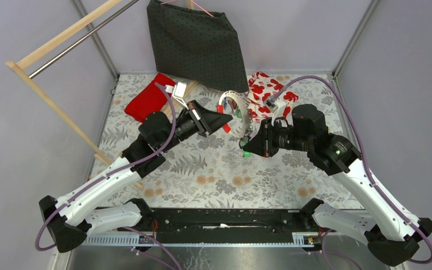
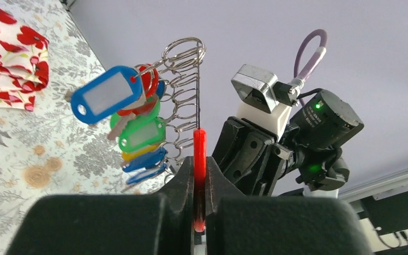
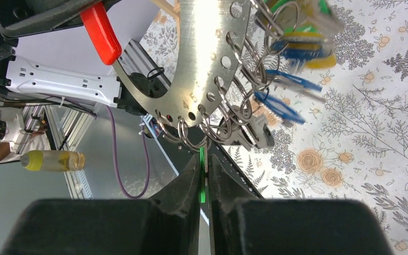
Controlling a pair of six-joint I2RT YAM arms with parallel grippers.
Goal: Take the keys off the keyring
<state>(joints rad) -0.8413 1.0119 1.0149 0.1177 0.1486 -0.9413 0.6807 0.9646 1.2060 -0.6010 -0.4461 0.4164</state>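
The keyring [image 1: 237,108] hangs in the air between both arms above the middle of the table. My left gripper [image 1: 225,120] is shut on its red section [image 2: 200,154], which stands edge-on between the left gripper's [image 2: 200,166] jaws. Blue [image 2: 106,94] and green [image 2: 141,133] keys dangle from small wire rings [image 2: 183,79] on the keyring. In the right wrist view the keyring is a curved silvery band with holes [image 3: 202,53]. My right gripper [image 3: 205,166] is shut on a green key [image 3: 202,175] hanging from its lower edge. From above, the right gripper [image 1: 248,145] sits just below the ring.
A dark dotted cloth [image 1: 197,39] hangs at the back. A red cloth [image 1: 146,101] and a red-flowered cloth [image 1: 267,90] lie at the table's far side. A wooden rack [image 1: 50,101] leans along the left. The flowered tablecloth [image 1: 225,174] lies under the arms.
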